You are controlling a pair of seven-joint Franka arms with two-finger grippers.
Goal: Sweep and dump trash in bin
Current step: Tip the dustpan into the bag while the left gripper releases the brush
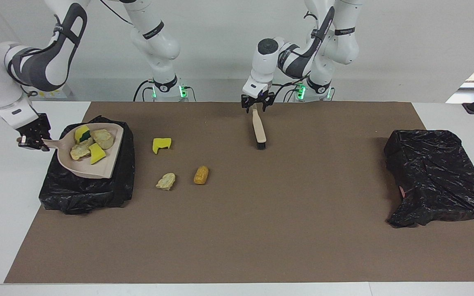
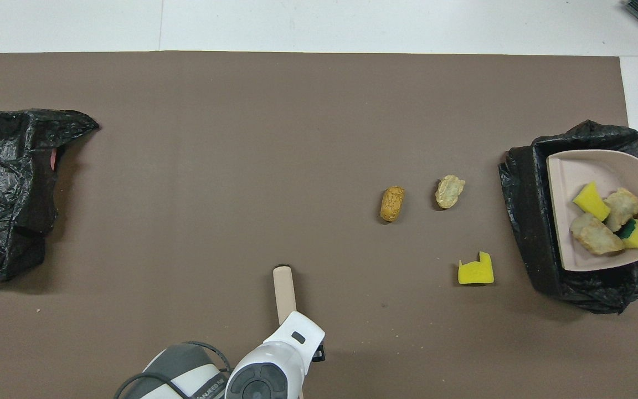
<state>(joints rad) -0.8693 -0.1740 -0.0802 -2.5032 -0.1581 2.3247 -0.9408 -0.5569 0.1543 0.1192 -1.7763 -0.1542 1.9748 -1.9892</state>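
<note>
Here the right gripper pinches the loaded dustpan over the bin at the counter's end, while the left gripper lets go of the brush.

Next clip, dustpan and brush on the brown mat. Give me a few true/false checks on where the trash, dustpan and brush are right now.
1. The dustpan is over the bin at the right arm's end. True.
2. All seven trash pieces are in the dustpan. False: four are in it; a yellow wedge, a beige chunk and an orange piece lie on the mat.
3. The right claw is at the dustpan's handle. True.
4. The brush lies flat on the mat, unheld. True: the left claw has let go of its handle, bristles down.
5. The second black bag holds a dustpan too. False: nothing rests on it.
</note>
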